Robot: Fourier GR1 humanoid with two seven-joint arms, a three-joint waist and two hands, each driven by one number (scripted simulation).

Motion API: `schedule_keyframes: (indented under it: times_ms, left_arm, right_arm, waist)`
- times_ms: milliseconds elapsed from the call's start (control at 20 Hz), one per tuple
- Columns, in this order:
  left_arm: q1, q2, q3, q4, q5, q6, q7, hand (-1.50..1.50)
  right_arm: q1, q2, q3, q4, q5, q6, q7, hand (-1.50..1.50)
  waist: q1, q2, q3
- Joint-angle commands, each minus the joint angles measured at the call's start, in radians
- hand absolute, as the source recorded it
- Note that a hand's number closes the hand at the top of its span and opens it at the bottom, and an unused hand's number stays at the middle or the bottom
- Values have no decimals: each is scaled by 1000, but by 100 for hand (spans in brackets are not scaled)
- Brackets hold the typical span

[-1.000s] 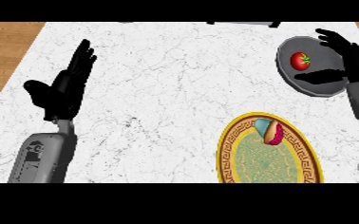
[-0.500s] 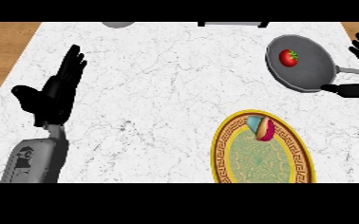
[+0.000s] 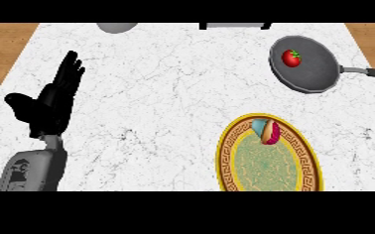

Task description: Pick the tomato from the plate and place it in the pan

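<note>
White marble counter [image 3: 168, 94] with grey veining fills the view, and strips of wood floor show past its far left and far right corners. One tomato [image 3: 291, 58] sits inside one dark grey pan [image 3: 306, 65] near the far right corner; the pan's handle points right and runs out of the picture. One plate [image 3: 268, 154] with a yellow patterned rim lies at the near right, its lower edge cut off, and a small pink and blue object [image 3: 267, 130] rests on its far part. One grey bowl [image 3: 117, 27] and one dark box-like item [image 3: 232, 25] peek in at the far edge. One hand shows: the left hand [image 3: 50, 105] at the left side, released, fingers straight and up, holding nothing. Wide bare marble lies between that hand and the plate and pan. No writing can be read anywhere.
</note>
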Motion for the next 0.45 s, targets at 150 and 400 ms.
schedule_keyframes:
  times_ms: [150, 400]
  left_arm:
    - [36, -22, -19, -6, -30, 19, -22, 0]
    - [-24, -8, 7, 72, -27, 14, -50, 0]
  right_arm:
    - [122, -81, 8, -75, -73, 247, -68, -150]
    - [180, -3, 72, -207, -89, 175, -52, -150]
  waist:
    - [-16, -6, -2]
    - [-14, -2, -2]
